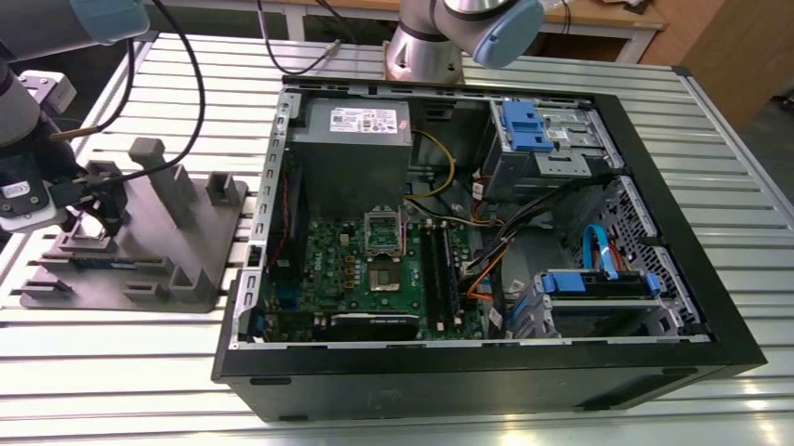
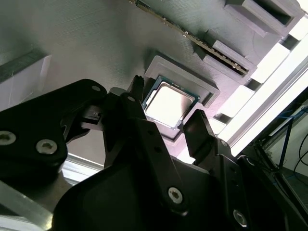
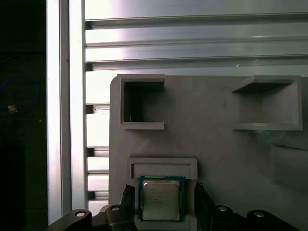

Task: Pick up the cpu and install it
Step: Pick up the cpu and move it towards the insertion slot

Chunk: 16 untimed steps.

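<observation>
The cpu (image 2: 169, 103) lies flat, metal top up, in a shallow square pocket of the grey holder (image 2: 96, 43). The jaws are open and hold nothing. In the second wrist view one black finger (image 2: 144, 134) stands at each side of the chip, very close to its edges, but I cannot tell if they touch it. In the exterior view the holder rests on the slatted metal surface (image 1: 496, 56), at nine o'clock from the open computer case (image 1: 496, 372). The green motherboard (image 1: 360, 269) lies inside this case.
</observation>
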Available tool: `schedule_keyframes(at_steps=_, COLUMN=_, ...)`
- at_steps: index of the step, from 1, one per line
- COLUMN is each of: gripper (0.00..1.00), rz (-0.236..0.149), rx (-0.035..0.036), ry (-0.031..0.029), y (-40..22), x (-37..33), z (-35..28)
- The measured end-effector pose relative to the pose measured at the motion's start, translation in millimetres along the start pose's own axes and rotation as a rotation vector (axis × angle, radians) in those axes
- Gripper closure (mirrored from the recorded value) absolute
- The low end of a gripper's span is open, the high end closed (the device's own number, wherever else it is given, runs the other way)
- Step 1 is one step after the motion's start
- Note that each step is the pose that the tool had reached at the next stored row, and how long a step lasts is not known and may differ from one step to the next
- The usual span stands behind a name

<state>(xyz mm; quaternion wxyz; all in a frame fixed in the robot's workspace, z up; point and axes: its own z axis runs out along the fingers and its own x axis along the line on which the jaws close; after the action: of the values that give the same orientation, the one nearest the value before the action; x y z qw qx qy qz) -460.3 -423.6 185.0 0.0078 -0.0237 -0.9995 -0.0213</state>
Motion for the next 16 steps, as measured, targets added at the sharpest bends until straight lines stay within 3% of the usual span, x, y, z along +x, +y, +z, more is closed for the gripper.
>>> schedule_keyframes(at_steps=16, gripper=0.40, rz=-0.007, rx=0.0001, ry=0.0003, y=0.4, x=0.0, z=1.7)
